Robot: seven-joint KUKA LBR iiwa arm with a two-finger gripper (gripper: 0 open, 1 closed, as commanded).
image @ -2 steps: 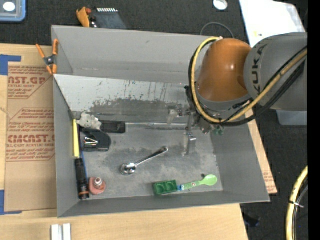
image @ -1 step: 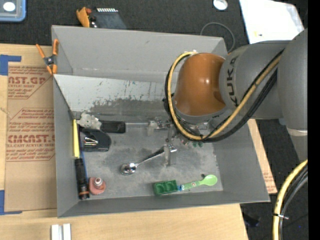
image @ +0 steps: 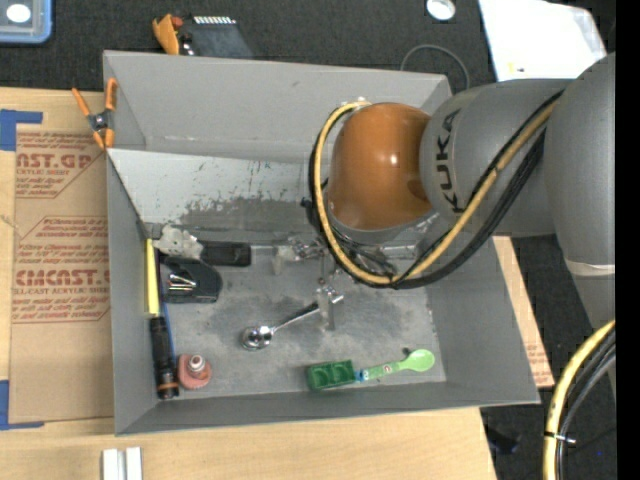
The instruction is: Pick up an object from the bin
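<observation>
My gripper [image: 327, 303] hangs below the arm's wrist over the middle of the bin floor, right at the upper end of the handle of a small metal spoon [image: 262, 335]. The spoon lies flat with its bowl to the lower left. Whether the gripper touches the handle is unclear. A green plastic spoon [image: 408, 364] lies near the front wall, to the gripper's lower right. A green toy block [image: 330, 375] rests against the end of that spoon's handle.
Along the left wall lie a yellow stick [image: 152, 278], a black marker [image: 161, 354], a black binder clip [image: 191, 281], a pale crumpled scrap [image: 176, 238] and a pink round piece [image: 193, 370]. A small black block [image: 229, 256] sits left of centre.
</observation>
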